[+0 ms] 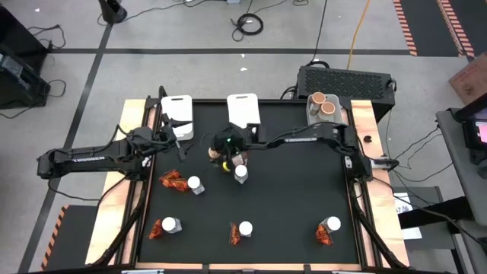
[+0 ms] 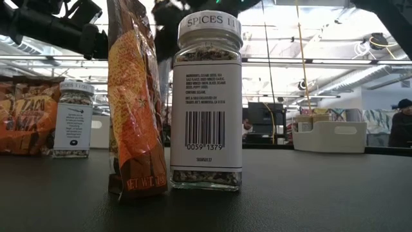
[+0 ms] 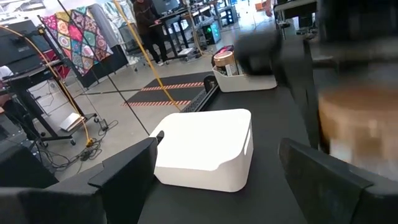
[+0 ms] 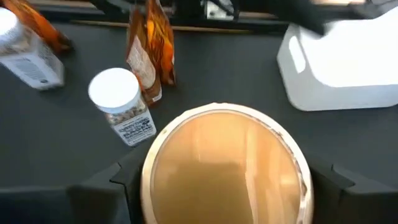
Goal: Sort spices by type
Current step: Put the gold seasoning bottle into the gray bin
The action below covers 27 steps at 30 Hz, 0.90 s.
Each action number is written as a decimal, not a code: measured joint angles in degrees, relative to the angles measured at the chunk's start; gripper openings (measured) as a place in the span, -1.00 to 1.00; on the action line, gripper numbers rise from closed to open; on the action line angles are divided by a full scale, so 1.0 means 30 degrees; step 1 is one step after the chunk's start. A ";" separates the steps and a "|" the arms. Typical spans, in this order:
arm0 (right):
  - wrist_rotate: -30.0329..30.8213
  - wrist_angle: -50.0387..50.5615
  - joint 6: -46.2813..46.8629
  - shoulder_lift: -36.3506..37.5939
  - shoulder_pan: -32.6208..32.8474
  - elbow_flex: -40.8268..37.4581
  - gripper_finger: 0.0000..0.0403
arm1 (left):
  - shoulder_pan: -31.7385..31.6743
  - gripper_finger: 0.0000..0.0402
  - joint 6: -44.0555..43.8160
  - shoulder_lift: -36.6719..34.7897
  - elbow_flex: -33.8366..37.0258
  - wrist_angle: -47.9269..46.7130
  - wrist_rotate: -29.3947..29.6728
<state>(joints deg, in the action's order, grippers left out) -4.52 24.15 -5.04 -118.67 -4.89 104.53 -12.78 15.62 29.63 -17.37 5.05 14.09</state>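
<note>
The right gripper [image 4: 217, 180] seems to pinch the round tan-topped tub [image 4: 225, 168] between its 2 fingers; a tilt could knock the white-lidded clear jar [image 4: 119, 102] just beside it.

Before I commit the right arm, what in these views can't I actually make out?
- Right gripper: the tan-topped tub fills the wrist view; finger contact hidden.
- High view: the arm covers that tub, so lift-off is unclear.
- Left wrist view: motion blur smears the object beside the middle white bin.
- Low view: the nearest jar and sachet block the table behind.
</note>
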 joint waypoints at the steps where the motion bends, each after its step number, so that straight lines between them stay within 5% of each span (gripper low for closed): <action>1: -0.0005 0.0222 -0.0044 0.0514 -0.0030 0.0000 0.29 | 0.0000 0.69 0.0002 -0.0007 -0.0007 0.0005 -0.0002; 7: 0.0756 0.3146 -0.0040 0.3970 -0.0442 0.0015 0.30 | 0.0010 0.69 0.0063 -0.0007 0.0000 -0.0056 -0.0022; 17: 0.6813 1.0027 0.2292 0.9259 -0.1545 0.0022 0.30 | 0.0015 0.69 0.0060 -0.0007 0.0000 -0.0035 -0.0058; 23: 0.9860 1.4973 0.5473 1.0474 -0.3216 -0.0070 0.30 | 0.0015 0.69 0.0058 -0.0007 0.0000 0.0019 -0.0102; 27: 1.0008 1.5039 0.5759 1.1129 -0.4521 -0.2024 0.30 | 0.0015 0.69 0.0016 -0.0007 0.0000 0.0019 -0.0109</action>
<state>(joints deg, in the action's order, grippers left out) 25.50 69.27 12.24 -85.28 -18.45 98.46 -12.73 15.67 29.61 -17.37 5.10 13.76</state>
